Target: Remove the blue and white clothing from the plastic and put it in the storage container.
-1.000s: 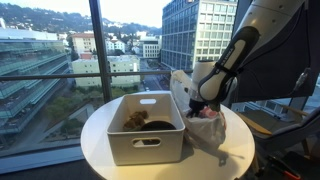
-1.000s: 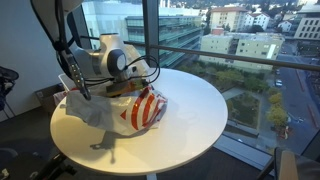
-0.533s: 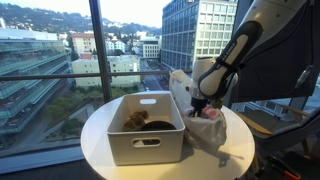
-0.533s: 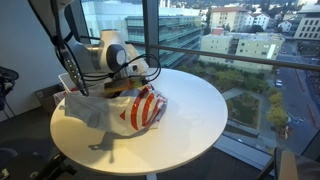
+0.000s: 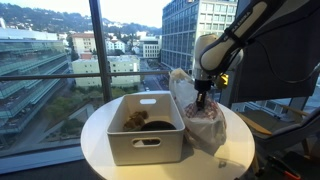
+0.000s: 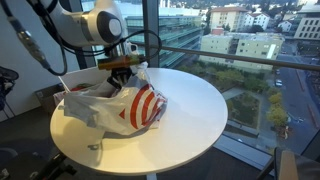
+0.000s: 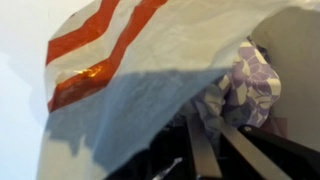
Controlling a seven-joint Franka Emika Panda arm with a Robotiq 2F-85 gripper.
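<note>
A white plastic bag with red stripes [image 5: 212, 132] lies on the round white table [image 5: 98, 140]; both exterior views show it [image 6: 140, 106]. My gripper [image 5: 203, 100] hangs over the bag's open mouth [image 6: 120, 74]. In the wrist view the bag's wall [image 7: 130, 50] arches over the fingers [image 7: 208, 112], which close together on a blue and white patterned clothing [image 7: 250, 80] inside the bag. The white storage container [image 5: 146, 140] stands beside the bag with some brown items in it.
Large windows stand right behind the table [image 6: 205, 110]. The arm's cables hang near the bag. A dark chair or stand [image 5: 275, 110] is beside the table.
The arm has risen and straightened above the bag; the gripper now sits higher at the bag's mouth. The bag's top has been pulled up a little.
</note>
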